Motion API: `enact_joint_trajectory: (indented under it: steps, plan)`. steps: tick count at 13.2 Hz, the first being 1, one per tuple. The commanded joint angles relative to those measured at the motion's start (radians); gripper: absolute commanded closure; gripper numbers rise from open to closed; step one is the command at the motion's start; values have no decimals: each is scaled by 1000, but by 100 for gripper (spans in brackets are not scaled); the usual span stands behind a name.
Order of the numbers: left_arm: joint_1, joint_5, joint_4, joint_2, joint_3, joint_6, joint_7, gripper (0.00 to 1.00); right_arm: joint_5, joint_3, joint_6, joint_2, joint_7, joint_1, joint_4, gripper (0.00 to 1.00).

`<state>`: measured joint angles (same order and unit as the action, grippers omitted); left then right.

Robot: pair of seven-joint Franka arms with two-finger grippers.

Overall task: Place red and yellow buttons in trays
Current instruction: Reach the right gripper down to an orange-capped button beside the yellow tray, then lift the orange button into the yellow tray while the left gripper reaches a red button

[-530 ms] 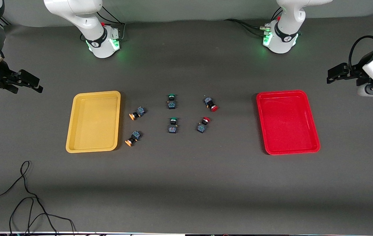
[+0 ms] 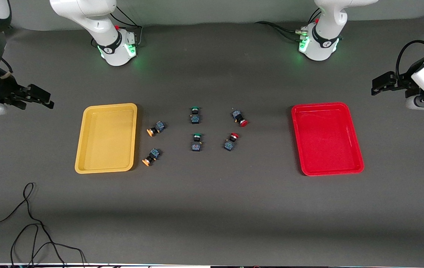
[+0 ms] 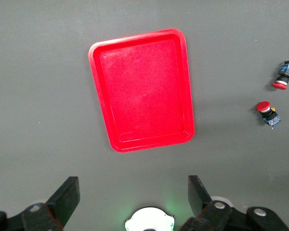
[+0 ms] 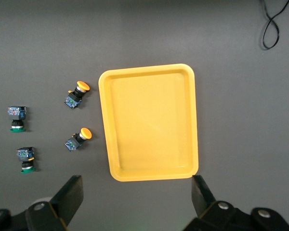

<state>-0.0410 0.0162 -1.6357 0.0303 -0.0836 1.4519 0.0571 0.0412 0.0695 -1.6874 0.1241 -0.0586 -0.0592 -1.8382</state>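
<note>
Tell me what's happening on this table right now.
Nothing is being handled yet. The yellow tray and red tray hold no buttons. Two yellow buttons lie beside the yellow tray, two red buttons lie toward the red tray, and two green buttons lie between the pairs. The left gripper and right gripper, both open, are out at the table's ends.

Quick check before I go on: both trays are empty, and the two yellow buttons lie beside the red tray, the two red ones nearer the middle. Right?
Not quite. The two yellow buttons lie beside the yellow tray, not the red tray; the front view and the right wrist view both show it. The rest holds: both trays are empty, and the two red buttons lie nearer the middle.
</note>
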Motion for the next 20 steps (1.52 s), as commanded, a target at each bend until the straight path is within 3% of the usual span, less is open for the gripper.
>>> enact_joint_trajectory:
  steps: [1, 3, 8, 10, 13, 16, 20]
  plan:
    - [15, -13, 5, 10, 15, 1, 12, 0, 0, -2, 8, -44, -241, -95, 21, 0]
    - [18, -15, 5, -3, 13, -7, 10, 0, 66, -4, -46, -67, -427, -163, -33, 0]
    - [33, -12, -3, -6, 4, 2, -41, 0, 68, -4, -416, -132, -808, -376, -307, 0]
    - [78, -15, -4, -6, -40, -7, -132, 0, 68, -5, -579, -190, -878, -408, -401, 0]
    - [136, 2, -18, -1, -117, -13, -231, 0, 68, -4, -710, -319, -983, -462, -421, 0]
    - [249, 37, -33, -12, -198, 4, -532, 0, 68, -5, -880, -414, -1000, -464, -472, 0]
    - [467, 64, -53, -84, -211, 154, -1024, 0, 71, -7, -963, -497, -1018, -464, -481, 1]
